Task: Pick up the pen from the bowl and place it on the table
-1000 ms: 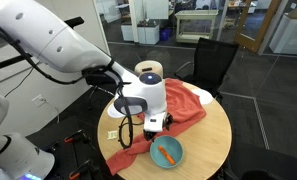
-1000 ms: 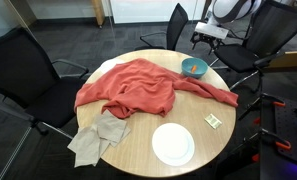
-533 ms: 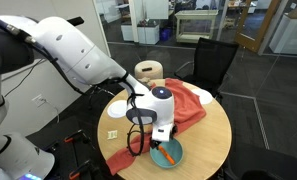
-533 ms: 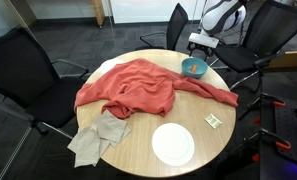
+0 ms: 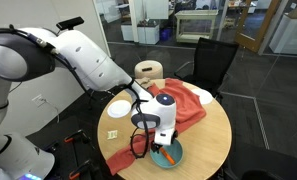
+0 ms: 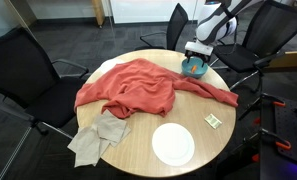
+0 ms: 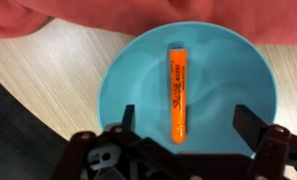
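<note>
The orange pen (image 7: 177, 92) lies lengthwise in the middle of the light blue bowl (image 7: 233, 70) in the wrist view. My gripper (image 7: 188, 125) is open, its two fingers standing either side of the pen's near end, well above the bowl's floor. In an exterior view my gripper (image 5: 166, 143) hangs over the bowl (image 5: 173, 158) at the table's (image 5: 213, 140) near edge, and the pen is visible there. In an exterior view my gripper (image 6: 196, 53) is over the bowl (image 6: 195, 70) at the far side of the table (image 6: 138, 140).
A large red-orange cloth (image 6: 133, 85) covers much of the table and reaches the bowl's side (image 7: 98, 18). A white plate (image 6: 173, 144), a grey rag (image 6: 96, 138) and a small card (image 6: 214, 121) lie on the table. Black chairs (image 6: 23, 65) stand around it.
My gripper was already over the bowl and has come down towards it, fingers still open above the pen.
</note>
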